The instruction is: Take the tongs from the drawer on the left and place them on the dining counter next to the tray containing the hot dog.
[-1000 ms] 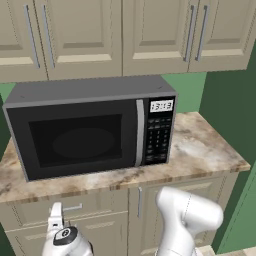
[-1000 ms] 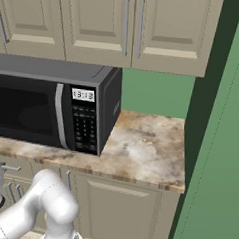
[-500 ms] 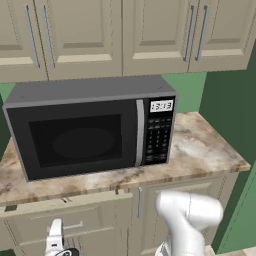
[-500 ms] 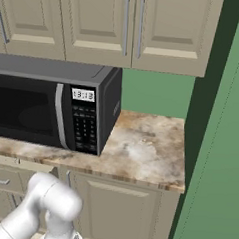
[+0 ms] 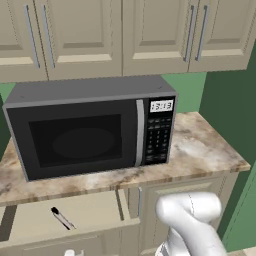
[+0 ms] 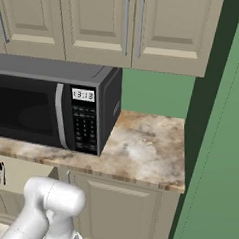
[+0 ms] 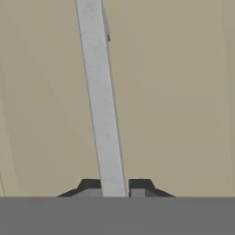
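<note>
Left base view: wide shallow beige drawer (image 5: 65, 220) pulled open beneath the mottled marble worktop (image 5: 200, 150), below the black microwave (image 5: 92, 127). Inside, slim silver-grey tongs with a black end (image 5: 62, 218), lying diagonally on the drawer floor, black end toward the back left. White arm (image 5: 192, 225) at lower right.

Right base view: same tongs (image 6: 1, 173) visible as a short dark-tipped sliver at the left edge, inside the open drawer (image 6: 12, 177).

Hand view: silver bar handle (image 7: 102, 105) running up from between the two dark fingertips (image 7: 89, 187) of the gripper (image 7: 114, 188), against the beige drawer front. Fingers flank the handle closely; grip on it cannot be confirmed.
</note>
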Controlling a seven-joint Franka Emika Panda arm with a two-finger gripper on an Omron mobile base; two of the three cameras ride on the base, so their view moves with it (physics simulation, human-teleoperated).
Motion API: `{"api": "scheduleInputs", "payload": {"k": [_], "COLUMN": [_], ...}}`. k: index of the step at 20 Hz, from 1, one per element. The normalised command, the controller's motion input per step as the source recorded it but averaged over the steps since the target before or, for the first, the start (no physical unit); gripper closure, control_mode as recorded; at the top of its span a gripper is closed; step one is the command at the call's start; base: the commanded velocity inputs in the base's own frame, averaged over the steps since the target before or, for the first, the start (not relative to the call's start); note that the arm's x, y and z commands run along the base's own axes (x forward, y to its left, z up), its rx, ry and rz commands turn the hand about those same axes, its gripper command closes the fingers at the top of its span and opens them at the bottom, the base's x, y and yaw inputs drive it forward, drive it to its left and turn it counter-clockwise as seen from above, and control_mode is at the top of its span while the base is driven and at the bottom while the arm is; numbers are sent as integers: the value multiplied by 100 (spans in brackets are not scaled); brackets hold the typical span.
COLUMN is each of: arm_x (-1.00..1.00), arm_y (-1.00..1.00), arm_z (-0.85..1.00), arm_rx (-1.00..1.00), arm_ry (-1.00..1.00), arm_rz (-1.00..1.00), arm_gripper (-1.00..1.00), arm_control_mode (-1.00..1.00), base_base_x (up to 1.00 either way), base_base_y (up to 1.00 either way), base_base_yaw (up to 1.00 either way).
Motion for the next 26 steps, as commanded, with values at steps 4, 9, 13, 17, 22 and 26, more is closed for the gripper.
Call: {"api": "scheduleInputs", "payload": {"k": [4,9,13,17,22,26], "arm_x": [-100,-100,-100,-100,-100,-100], "arm_y": [-77,-69,-56,-53,-42,-31], "arm_z": [-19,-14,-2,0,0,33], "arm_rx": [10,10,10,10,7,7], "arm_ry": [-3,-4,-3,-1,0,-5], "arm_rz": [0,0,0,0,-1,-5], "arm_gripper": [100,100,100,100,-100,-100], "arm_control_mode": [-100,-100,-100,-100,-100,-100], "base_base_x": [0,0,0,0,0,0], "base_base_y": [0,0,0,0,0,0], "base_base_yaw": [0,0,0,0,0,0]}}
